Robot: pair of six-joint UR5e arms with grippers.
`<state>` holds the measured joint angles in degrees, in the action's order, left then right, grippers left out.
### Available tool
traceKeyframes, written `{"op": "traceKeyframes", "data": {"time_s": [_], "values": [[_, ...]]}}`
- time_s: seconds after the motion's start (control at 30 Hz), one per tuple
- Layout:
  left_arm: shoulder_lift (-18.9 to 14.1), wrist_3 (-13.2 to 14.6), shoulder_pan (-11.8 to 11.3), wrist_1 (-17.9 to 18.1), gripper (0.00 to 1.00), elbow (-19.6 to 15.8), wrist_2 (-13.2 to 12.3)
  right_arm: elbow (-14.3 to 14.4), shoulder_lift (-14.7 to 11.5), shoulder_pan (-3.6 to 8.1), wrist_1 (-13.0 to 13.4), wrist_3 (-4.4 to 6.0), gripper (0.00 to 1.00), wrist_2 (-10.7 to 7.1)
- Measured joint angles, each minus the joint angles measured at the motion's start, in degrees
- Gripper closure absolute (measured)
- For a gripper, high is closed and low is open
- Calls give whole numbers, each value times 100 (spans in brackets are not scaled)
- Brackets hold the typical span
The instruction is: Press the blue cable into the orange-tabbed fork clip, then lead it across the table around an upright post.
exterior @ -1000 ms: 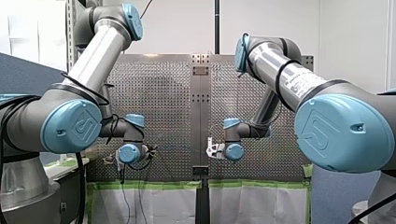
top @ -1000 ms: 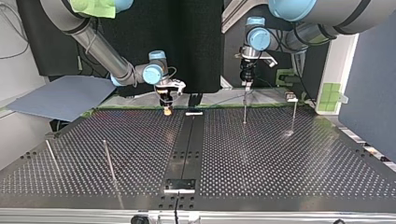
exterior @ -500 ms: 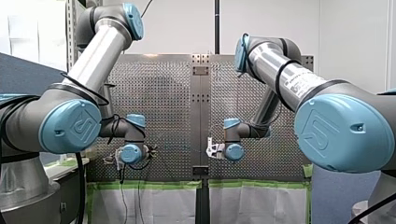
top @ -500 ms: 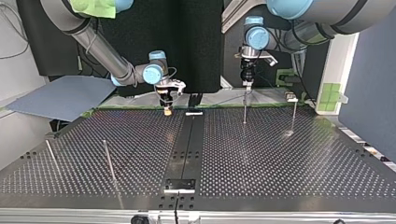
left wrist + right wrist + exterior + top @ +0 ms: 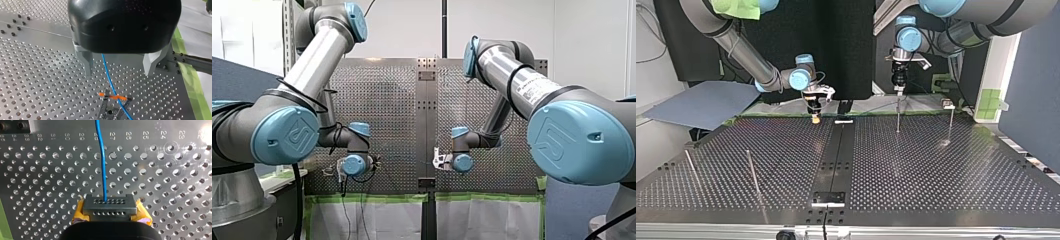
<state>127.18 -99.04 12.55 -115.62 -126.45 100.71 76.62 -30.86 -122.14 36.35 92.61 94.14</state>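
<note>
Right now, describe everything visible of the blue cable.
The blue cable is thin, smooth and flexible-looking. In the left wrist view it runs from under my left gripper, between its open metal fingers, touching neither, and crosses the orange-tabbed fork clip between its prongs. In the right wrist view it runs nearly straight over the perforated table into my right gripper, shut on it.
</note>
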Motion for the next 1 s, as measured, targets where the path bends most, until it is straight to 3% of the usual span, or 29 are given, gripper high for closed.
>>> {"op": "traceKeyframes", "data": {"time_s": [0.33,0.57,0.83,1.0], "values": [[-6,79,127,-66,0,41,-137,0,1,-3,-3,-2,100,0],[-2,-124,307,-135,0,297,-290,-1,4,-6,-1,-3,100,0],[46,-281,463,-367,0,693,-180,-1,4,-8,13,-2,100,0],[277,-189,507,-654,0,1001,37,-2,4,-9,-2,-1,100,-4]]}}
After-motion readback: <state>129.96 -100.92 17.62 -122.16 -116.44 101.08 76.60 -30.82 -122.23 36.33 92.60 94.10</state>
